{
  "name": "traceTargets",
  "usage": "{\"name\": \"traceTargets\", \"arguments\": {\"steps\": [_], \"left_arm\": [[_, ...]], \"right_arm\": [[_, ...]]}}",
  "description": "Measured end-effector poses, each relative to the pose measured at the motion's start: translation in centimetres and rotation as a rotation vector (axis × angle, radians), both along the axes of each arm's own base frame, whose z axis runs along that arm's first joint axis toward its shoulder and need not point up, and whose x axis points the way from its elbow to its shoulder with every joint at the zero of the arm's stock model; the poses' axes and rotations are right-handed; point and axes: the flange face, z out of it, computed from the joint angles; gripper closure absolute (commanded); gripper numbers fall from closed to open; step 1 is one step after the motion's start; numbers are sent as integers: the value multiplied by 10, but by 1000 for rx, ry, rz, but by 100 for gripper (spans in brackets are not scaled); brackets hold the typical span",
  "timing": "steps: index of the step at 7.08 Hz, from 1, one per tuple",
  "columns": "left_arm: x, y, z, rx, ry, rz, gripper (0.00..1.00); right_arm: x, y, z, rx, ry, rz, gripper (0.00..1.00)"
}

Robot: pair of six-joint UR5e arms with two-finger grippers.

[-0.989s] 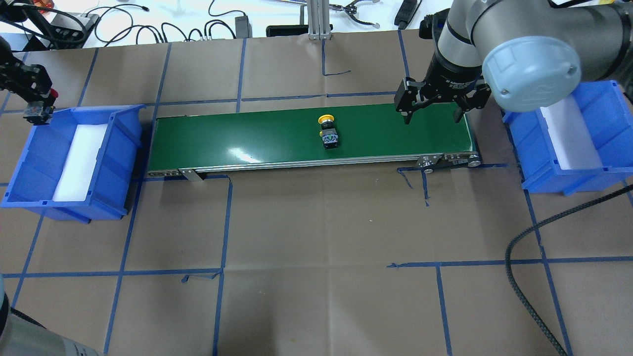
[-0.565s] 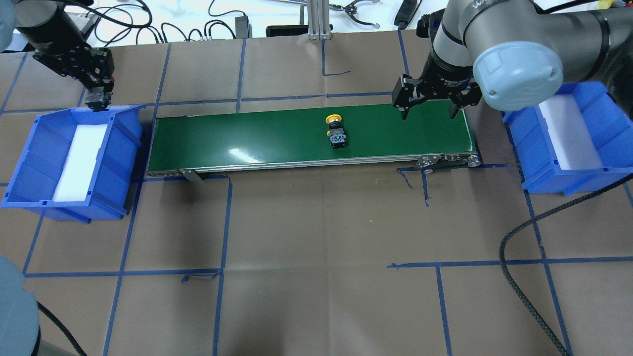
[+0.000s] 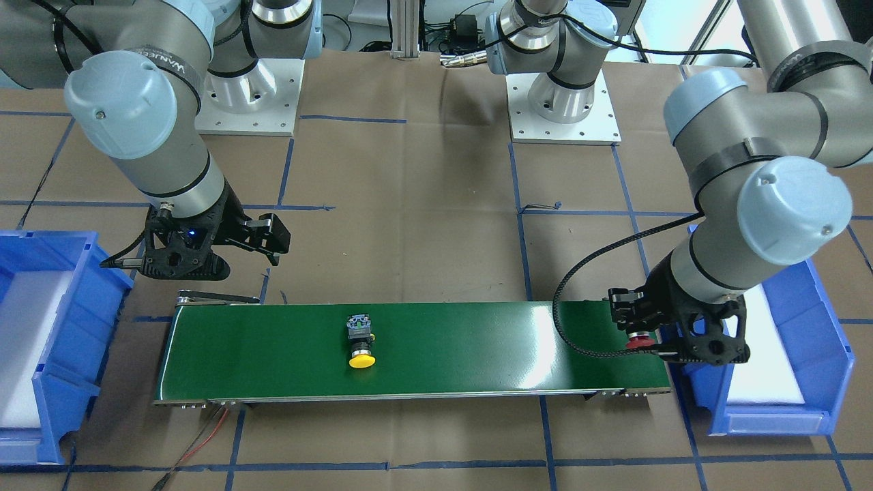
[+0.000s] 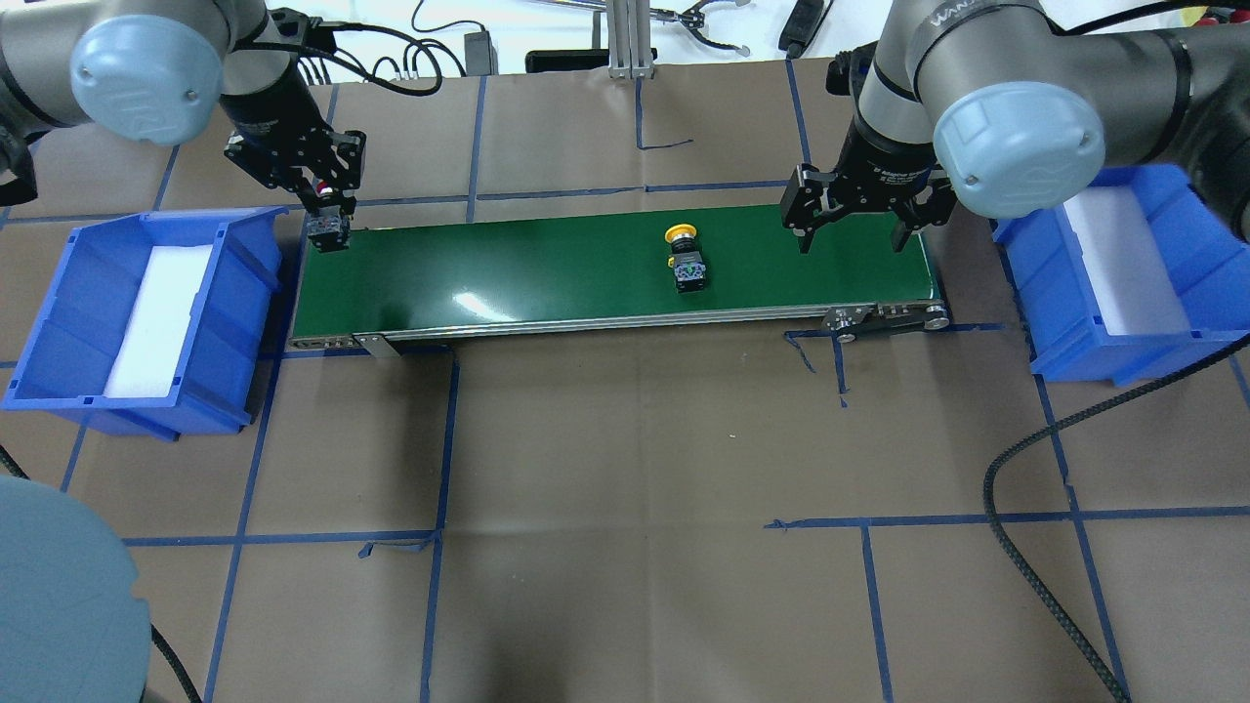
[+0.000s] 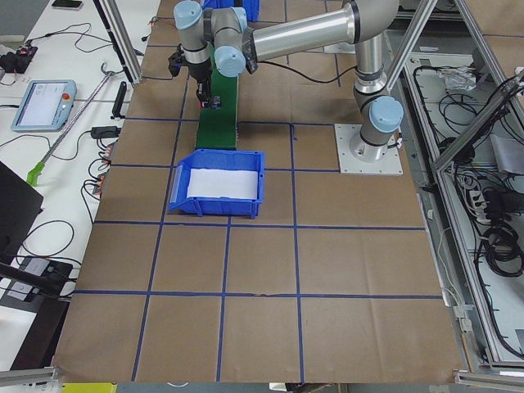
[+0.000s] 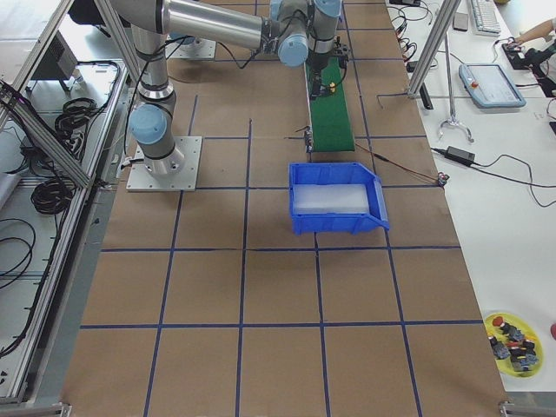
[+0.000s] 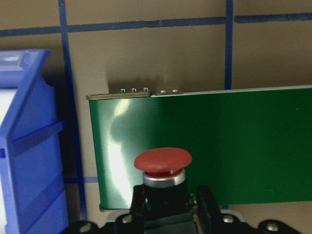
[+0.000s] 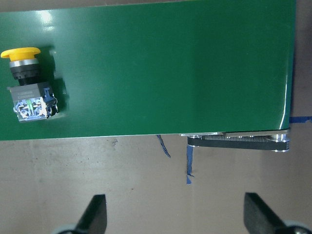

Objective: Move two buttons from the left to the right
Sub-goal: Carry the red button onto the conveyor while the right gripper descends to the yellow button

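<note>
Starting at the near edge of the counter [image 4: 625, 586], we see its brown paper cover. Farther in, a blue bin sits at each side edge, the left bin [image 4: 59, 293] and the right bin [image 4: 1201, 254], each lined with a white pad [image 4: 156, 312]. Between them, in the far half of the counter, a green belt [image 4: 508, 273] runs from side to side, its ends near the bins.

On the belt, right of its middle, the yellow button [image 4: 686, 260] lies on its side, contact block toward the near edge and cap toward the far edge. Over the belt's left end we find the left tool [image 4: 329, 230], clamped on the body of the red button [image 7: 162, 161], whose cap juts out past the fingers. It does not touch the belt. In the wrist view the red cap shows against the green of the belt.

Above the belt's right end hangs the right tool [image 4: 850, 242], its fingers spread wide, with the yellow button to its left and apart from it. At the far edge stands an aluminium post [image 4: 630, 39].
</note>
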Motion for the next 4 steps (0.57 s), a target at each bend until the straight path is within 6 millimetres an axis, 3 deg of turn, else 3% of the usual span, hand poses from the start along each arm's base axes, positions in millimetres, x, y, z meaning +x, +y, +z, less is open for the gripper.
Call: {"name": "traceTargets", "arguments": {"steps": [4], "left_arm": [[-11,7,-72,-65,-6,-26,100]], "right_arm": [[2,-29,-33,-18,-7,-6,0]]}}
